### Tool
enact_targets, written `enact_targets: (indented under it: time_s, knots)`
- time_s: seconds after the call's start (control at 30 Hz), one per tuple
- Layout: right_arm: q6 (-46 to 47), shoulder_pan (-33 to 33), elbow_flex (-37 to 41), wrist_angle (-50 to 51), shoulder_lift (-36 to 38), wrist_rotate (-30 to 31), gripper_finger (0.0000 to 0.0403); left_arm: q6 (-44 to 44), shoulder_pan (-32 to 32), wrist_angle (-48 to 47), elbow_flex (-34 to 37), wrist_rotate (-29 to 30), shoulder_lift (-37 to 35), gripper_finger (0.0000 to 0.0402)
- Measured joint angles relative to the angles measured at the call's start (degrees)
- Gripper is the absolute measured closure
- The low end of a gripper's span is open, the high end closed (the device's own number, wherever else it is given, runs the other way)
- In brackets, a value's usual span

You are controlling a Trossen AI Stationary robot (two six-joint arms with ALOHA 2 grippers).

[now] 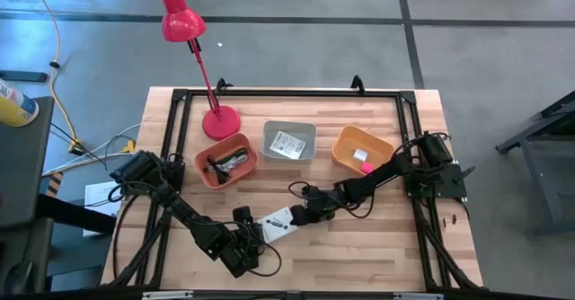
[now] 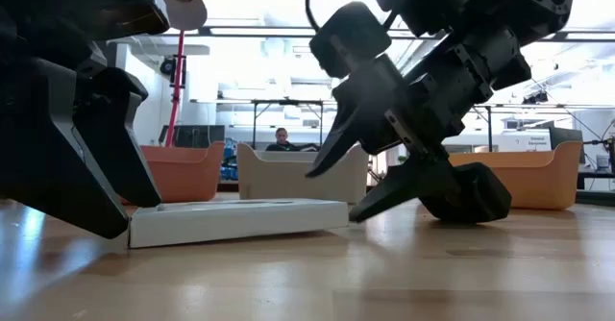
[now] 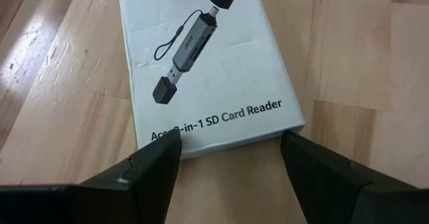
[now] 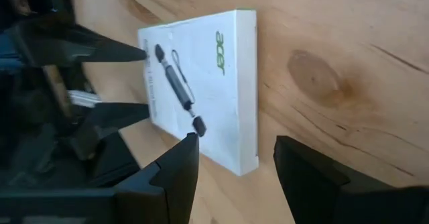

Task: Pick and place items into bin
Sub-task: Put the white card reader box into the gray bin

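Note:
A white Acer card-reader box (image 1: 278, 220) lies flat on the wooden table, near the front middle. My left gripper (image 3: 231, 140) is open at the box's near-left end. My right gripper (image 4: 234, 150) is open at the far-right end (image 2: 341, 215), its jaws one above the other. Its upper finger (image 2: 322, 162) hangs over the box's top and its lower finger (image 2: 384, 201) lies at table height. Along the back stand a red-orange bin (image 1: 226, 160) with a black cable, a grey bin (image 1: 288, 141) with a white packet, and an orange bin (image 1: 361, 150) with pink and white blocks. My left gripper stands with both open fingertips (image 3: 171, 143) at the box's short near-left end face (image 3: 228, 147), coming slanting down from the table's near left. In the low view the finger (image 2: 106, 196) reaches the table right beside that end. The box stays flat. My right gripper straddles the other end; I cannot tell whether it touches.
A red desk lamp has its base (image 1: 220, 120) on the table's far left, beside the red-orange bin. A black frame rail (image 1: 287, 92) runs round the table's edges. Bare wood lies near the front right. In the room behind the table sits a person (image 2: 282, 138).

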State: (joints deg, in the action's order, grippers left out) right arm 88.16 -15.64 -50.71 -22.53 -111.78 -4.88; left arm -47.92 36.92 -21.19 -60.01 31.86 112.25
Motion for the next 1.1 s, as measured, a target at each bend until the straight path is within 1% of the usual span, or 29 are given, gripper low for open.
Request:
enact_targets:
  time_s: [0.07,0.2,0.33,0.43,0.53,0.7,0.9,0.97,1.03,1.1]
  knots:
    - [-0.2,-0.1,-2.0,2.3,-1.8,0.3,0.0219,0.0,0.0,0.1,0.0,0.0,0.0,0.0154]
    - [-2.0,-0.7,-8.9,6.6,-6.7,-1.8,0.0219,0.0,0.3,0.0,0.0,-0.2,0.0,0.0154]
    - [-4.9,-0.5,-13.2,9.0,-8.8,-2.6,0.0219,-0.3,0.9,-0.5,0.0,0.1,-0.1,0.0154]
    - [-6.0,0.4,-13.6,8.3,-9.1,-4.9,0.0219,-0.6,1.4,-0.7,0.1,0.8,-0.1,0.0154]
    - [-6.5,0.8,-13.5,5.4,-9.2,-6.4,0.0219,-1.5,2.0,-1.0,0.1,1.0,-0.1,0.0154]
    - [-8.5,0.8,-13.5,4.5,-8.2,-6.2,0.0219,-3.4,2.8,-2.1,0.0,1.3,-0.1,0.0154]
    - [-14.5,0.6,-13.5,3.5,-5.4,-6.5,0.0221,-4.0,3.4,-3.5,0.0,1.9,-0.1,0.0154]
    - [-15.1,0.6,-13.5,0.3,-4.5,-7.6,0.0227,-4.0,3.4,-4.4,0.0,2.1,-0.1,0.0154]
    - [-15.8,0.5,-14.0,-4.4,-3.9,-7.0,0.0236,-4.1,3.5,-5.0,0.0,2.5,-0.2,0.0154]
    - [-16.1,0.1,-14.3,-6.3,-3.6,-5.3,0.0248,-5.3,3.2,-4.1,0.0,0.2,0.0,0.0154]
